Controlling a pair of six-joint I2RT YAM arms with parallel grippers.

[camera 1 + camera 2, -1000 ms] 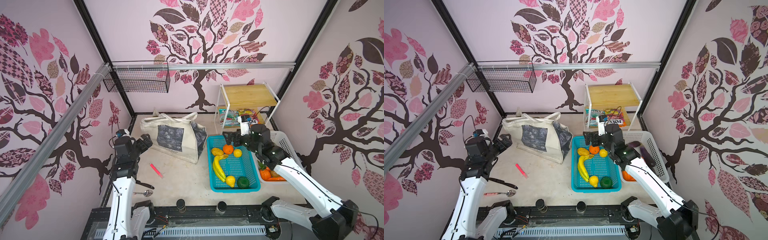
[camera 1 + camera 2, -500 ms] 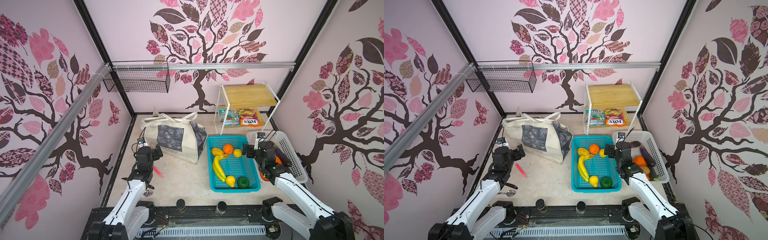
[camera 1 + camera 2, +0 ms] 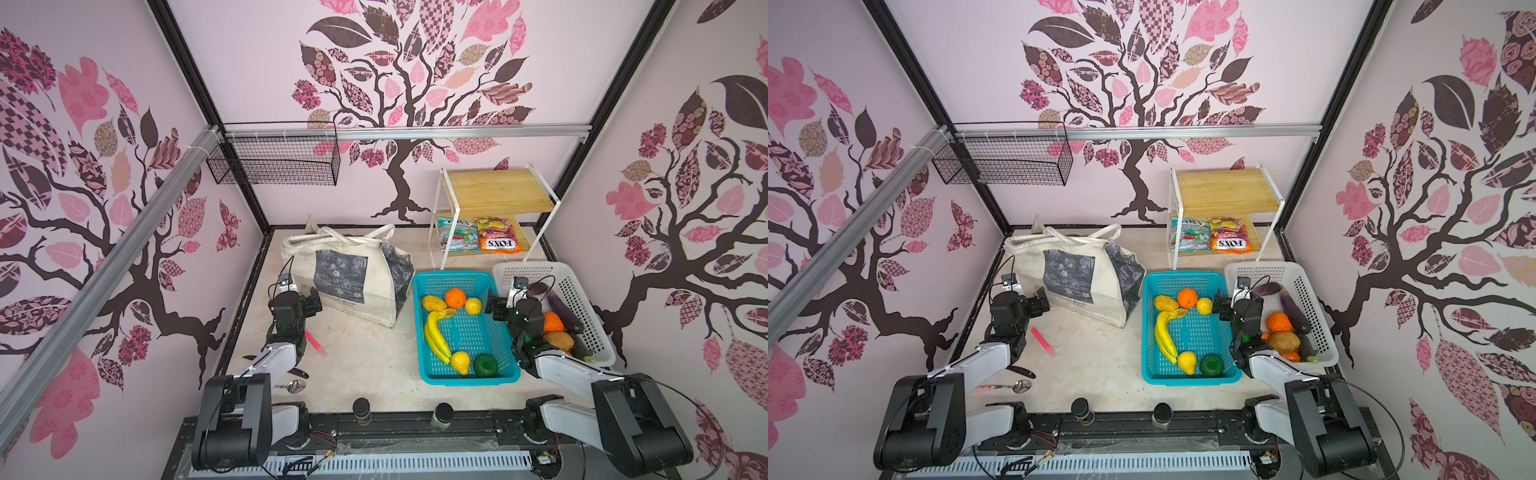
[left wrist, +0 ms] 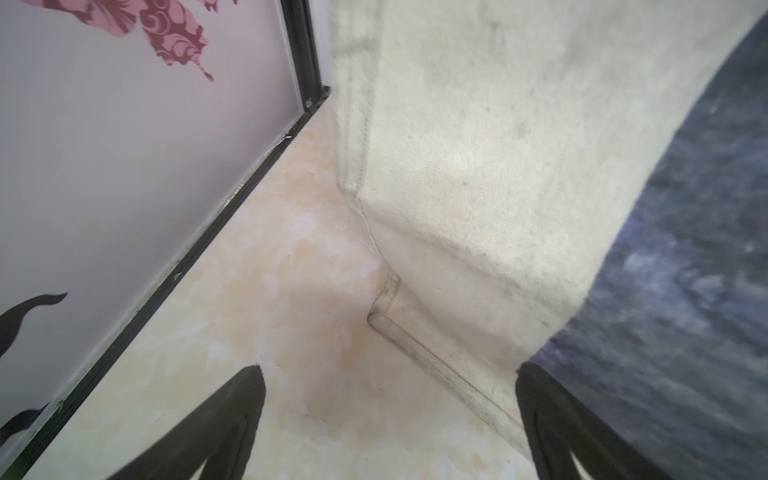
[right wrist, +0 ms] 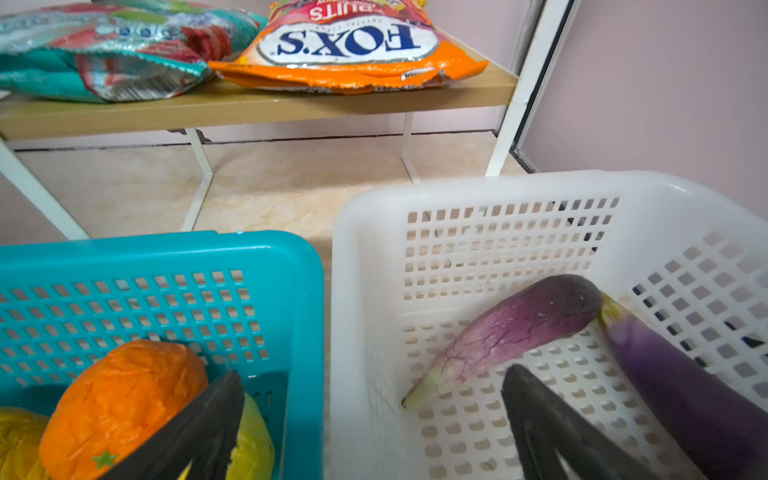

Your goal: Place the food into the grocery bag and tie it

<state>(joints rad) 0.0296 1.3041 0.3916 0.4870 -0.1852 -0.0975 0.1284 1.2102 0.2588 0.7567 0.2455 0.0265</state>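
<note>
Plainly, the grocery bag [image 3: 374,299] stands on the far left part of the worktop [image 3: 365,353], its cream handles lying across its top and dark mottled prints on its near and right sides. None of the food can be seen in it.

Just right of the bag sits a teal basket [image 3: 469,379] holding bananas [image 3: 436,336], an orange [image 3: 455,297], two lemons [image 3: 473,306], a yellow-brown fruit [image 3: 433,303] and a dark green one [image 3: 485,365]. Touching its right side, a white basket [image 3: 536,266] holds two aubergines [image 3: 563,305], another orange and a brown piece. Farther back, on the lower shelf of a small rack [image 3: 498,193], a teal snack packet [image 3: 457,235] and an orange snack packet [image 3: 496,237] lie side by side.

The left fingers [image 3: 313,301] are spread wide and grip nothing. They sit low by the bag's near left bottom corner. In the left wrist view one finger [image 4: 224,424] is over bare worktop and the other stands against the bag [image 4: 478,166] near its bottom seam.

The right fingers [image 3: 494,307] are likewise spread and empty. They hang above the line where the two baskets meet, and in the right wrist view one finger [image 5: 199,428] is over the teal basket's fruit and the other over the white basket's floor.

On the near left worktop lie a pink marker [image 3: 315,341] and a spoon [image 3: 291,386].
</note>
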